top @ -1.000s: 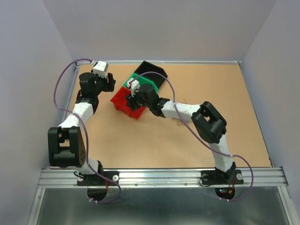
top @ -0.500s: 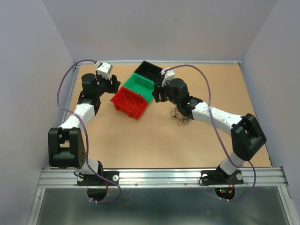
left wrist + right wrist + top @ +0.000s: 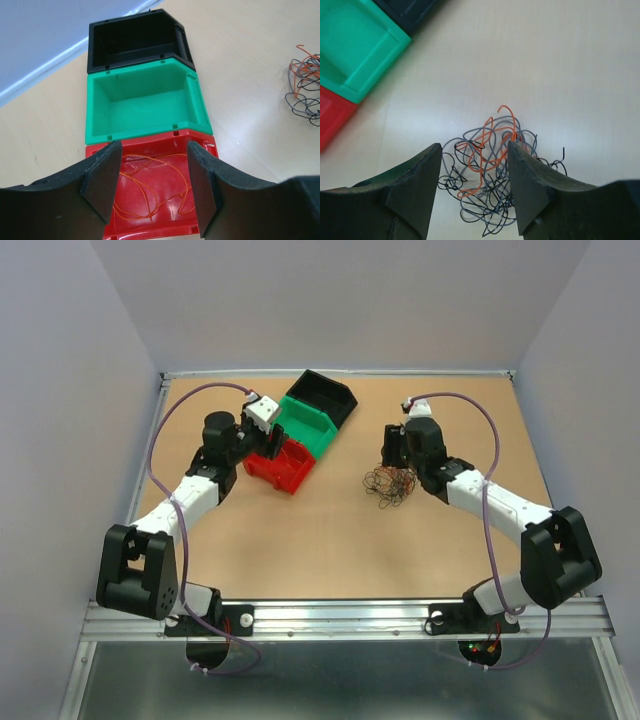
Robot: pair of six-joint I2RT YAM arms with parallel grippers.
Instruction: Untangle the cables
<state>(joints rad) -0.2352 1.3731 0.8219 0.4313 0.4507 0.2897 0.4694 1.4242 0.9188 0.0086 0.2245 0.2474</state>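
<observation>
Cables [image 3: 490,167] tangled on desk [image 3: 555,55], right end effector [image 3: 474,150] wide above; left end effector [image 3: 154,147] wide over red bin [image 3: 150,139].

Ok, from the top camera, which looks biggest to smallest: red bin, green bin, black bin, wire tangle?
1. green bin, black bin and red bin: all three look about the same, and the red one is partly hidden, so I can't rank them.
2. wire tangle: clearly the smallest.
</observation>
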